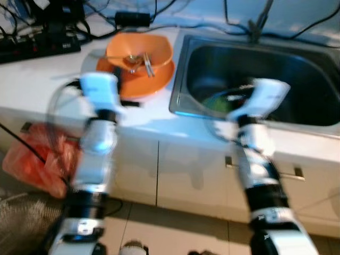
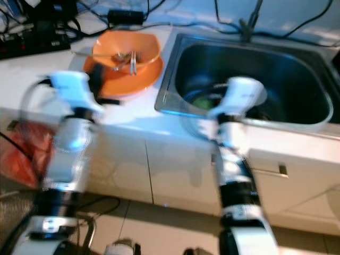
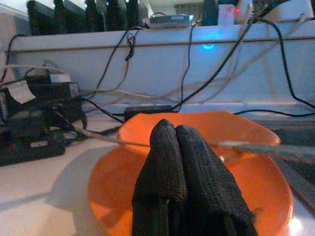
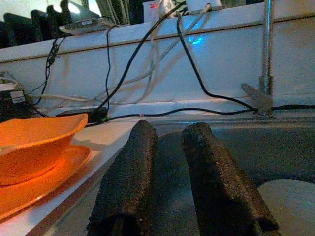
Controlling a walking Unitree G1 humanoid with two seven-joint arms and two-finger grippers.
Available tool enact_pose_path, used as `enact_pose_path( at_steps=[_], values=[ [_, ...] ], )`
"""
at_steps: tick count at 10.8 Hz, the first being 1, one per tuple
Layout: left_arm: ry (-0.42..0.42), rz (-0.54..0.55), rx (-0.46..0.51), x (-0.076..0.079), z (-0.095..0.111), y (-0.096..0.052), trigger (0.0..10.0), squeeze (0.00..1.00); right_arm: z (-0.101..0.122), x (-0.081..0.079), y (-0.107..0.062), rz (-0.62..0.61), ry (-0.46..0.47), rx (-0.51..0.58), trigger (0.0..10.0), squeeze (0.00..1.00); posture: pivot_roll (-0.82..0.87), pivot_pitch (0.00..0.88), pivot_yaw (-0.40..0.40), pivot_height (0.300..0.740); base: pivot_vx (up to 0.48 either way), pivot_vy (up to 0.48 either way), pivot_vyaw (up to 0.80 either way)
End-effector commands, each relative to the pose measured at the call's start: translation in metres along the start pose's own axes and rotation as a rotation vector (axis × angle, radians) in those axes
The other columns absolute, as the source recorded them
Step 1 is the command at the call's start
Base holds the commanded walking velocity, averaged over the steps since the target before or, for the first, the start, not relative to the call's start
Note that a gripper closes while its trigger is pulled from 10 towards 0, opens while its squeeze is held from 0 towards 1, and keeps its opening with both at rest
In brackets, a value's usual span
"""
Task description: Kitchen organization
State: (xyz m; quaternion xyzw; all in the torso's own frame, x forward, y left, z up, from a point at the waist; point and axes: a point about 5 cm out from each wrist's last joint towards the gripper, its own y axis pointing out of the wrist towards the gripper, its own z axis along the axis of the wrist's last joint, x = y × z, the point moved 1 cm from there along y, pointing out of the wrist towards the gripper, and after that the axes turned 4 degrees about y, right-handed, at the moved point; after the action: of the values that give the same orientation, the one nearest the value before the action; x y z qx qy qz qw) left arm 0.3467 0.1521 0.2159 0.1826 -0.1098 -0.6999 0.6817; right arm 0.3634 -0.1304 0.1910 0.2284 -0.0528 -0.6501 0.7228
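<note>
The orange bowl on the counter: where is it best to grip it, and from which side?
Probably the orange bowl by its near rim, from the counter's front edge: the wall flares up above the orange plate, though the utensils' handles stick out over the near and left rim.

A home kitchen — steel sink (image 1: pixel 319 119), white counter (image 1: pixel 32 85), cabinet doors (image 1: pixel 133 170) below.
</note>
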Motion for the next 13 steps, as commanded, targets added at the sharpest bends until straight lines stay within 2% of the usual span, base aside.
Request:
enact_pose_path(
  at_steps=[1,4,8,10,11,12,13],
  values=[
    [-0.009,-0.027,0.012,0.009,0.003,-0.001,10.0,0.0,0.006,0.009,0.002,-0.021,-0.012,0.021,10.0,0.0,0.24,0.141,-0.023,0.74,0.27,0.0,0.0],
    [-0.012,-0.031,0.021,0.01,0.005,-0.001,10.0,0.0,0.006,0.01,0.001,-0.026,-0.01,0.023,10.0,0.0,0.24,0.143,-0.023,0.74,0.273,0.0,0.0],
    [-0.019,-0.048,0.063,0.013,0.013,-0.002,10.0,0.0,0.006,0.01,0.001,-0.026,-0.009,0.021,10.0,0.0,0.24,0.143,-0.024,0.74,0.0,0.0,0.0],
    [0.02,-0.076,0.081,0.014,0.02,-0.003,10.0,0.0,0.005,0.01,0.001,-0.026,-0.01,0.017,10.0,0.0,0.24,0.142,-0.025,0.74,0.0,0.0,0.0],
    [0.019,-0.08,0.076,0.014,0.018,-0.004,10.0,0.21,0.004,0.01,0.001,-0.025,-0.009,0.016,10.0,0.0,0.24,0.141,-0.025,0.74,0.0,0.0,0.0],
    [0.01,-0.076,0.067,0.014,0.015,-0.005,10.0,1.0,0.004,0.01,0.001,-0.023,-0.008,0.014,10.0,0.0,0.24,0.141,-0.025,0.74,0.0,0.0,0.0],
    [0.01,-0.092,0.065,0.016,0.015,-0.007,10.0,1.0,0.003,0.009,0.0,-0.021,-0.007,0.014,10.0,0.0,0.24,0.136,-0.022,0.74,0.0,0.0,0.0]
  ],
)
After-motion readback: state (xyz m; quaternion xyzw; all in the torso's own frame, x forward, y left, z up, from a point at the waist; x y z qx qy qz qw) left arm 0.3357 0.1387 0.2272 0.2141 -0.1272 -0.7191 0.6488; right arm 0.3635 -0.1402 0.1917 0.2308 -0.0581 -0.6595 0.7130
